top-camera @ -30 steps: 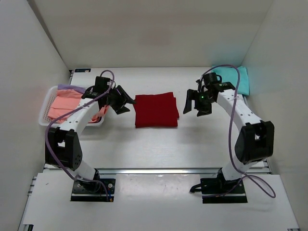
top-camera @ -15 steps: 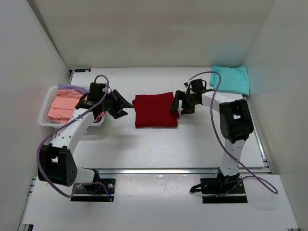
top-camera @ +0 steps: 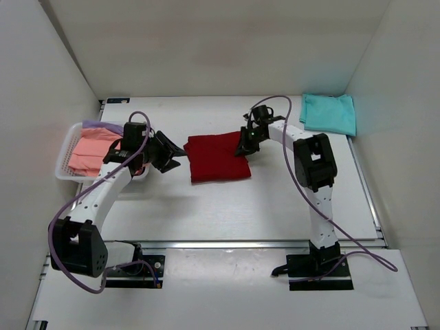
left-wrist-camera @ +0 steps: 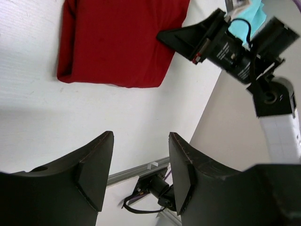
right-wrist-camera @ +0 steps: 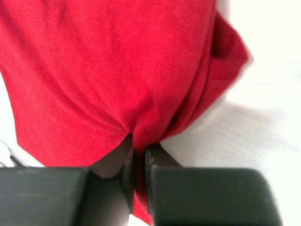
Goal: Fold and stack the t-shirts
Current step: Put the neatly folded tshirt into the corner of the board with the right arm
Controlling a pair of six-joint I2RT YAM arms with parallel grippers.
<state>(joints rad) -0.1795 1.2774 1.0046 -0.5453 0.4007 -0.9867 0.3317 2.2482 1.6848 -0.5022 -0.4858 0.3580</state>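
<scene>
A folded dark red t-shirt (top-camera: 216, 158) lies mid-table, also seen in the left wrist view (left-wrist-camera: 117, 40) and filling the right wrist view (right-wrist-camera: 103, 70). My right gripper (top-camera: 244, 146) (right-wrist-camera: 139, 155) is shut on its right edge, cloth pinched between the fingers. My left gripper (top-camera: 173, 152) (left-wrist-camera: 141, 165) stands open just left of the shirt, nothing between its fingers. A folded teal t-shirt (top-camera: 330, 113) lies at the back right. Salmon pink (top-camera: 89, 152) and lavender (top-camera: 96, 126) t-shirts lie in the basket.
The white mesh basket (top-camera: 63, 165) stands at the left edge, close behind the left arm. White walls close in the table on three sides. The right arm (left-wrist-camera: 235, 52) reaches across from the right, its purple cable (top-camera: 275, 100) looping above.
The right gripper moved left to the dark red shirt's right edge and shut on it. The shirt has shifted slightly left. The left gripper drew back a little to the left.
</scene>
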